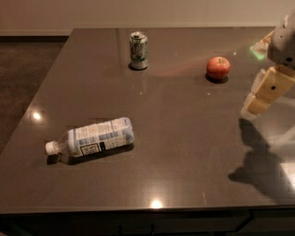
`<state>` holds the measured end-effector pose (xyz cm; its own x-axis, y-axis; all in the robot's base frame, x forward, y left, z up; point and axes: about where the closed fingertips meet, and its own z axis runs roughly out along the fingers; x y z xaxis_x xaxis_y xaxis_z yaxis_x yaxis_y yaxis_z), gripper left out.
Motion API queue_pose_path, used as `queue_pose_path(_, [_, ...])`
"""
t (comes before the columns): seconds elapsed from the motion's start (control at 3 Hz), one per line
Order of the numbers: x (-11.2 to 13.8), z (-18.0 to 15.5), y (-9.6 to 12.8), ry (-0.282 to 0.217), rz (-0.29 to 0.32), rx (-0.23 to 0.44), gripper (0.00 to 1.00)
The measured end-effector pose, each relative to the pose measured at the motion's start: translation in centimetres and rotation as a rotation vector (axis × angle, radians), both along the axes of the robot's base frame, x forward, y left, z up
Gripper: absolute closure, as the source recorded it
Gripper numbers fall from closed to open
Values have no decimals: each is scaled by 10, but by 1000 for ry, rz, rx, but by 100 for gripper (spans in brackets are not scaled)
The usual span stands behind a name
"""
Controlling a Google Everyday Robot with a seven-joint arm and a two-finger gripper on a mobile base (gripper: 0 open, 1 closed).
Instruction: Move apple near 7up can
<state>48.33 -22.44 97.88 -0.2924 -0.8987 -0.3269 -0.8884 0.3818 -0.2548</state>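
Observation:
The red-orange apple (218,67) sits on the dark table (175,138) at the back right. The 7up can (138,50) stands upright at the back centre, well left of the apple. My gripper (262,94) hangs at the right edge of the view, right of and nearer than the apple, above the table and holding nothing.
A clear plastic bottle (92,138) with a white cap lies on its side at the front left. The table's left edge runs diagonally beside dark floor (23,73). A light wall (138,14) stands behind the table.

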Motion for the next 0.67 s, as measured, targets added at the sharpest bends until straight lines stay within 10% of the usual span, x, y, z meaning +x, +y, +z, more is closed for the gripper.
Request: queue_pose_path(0.67, [118, -7, -22, -97, -117, 163, 0])
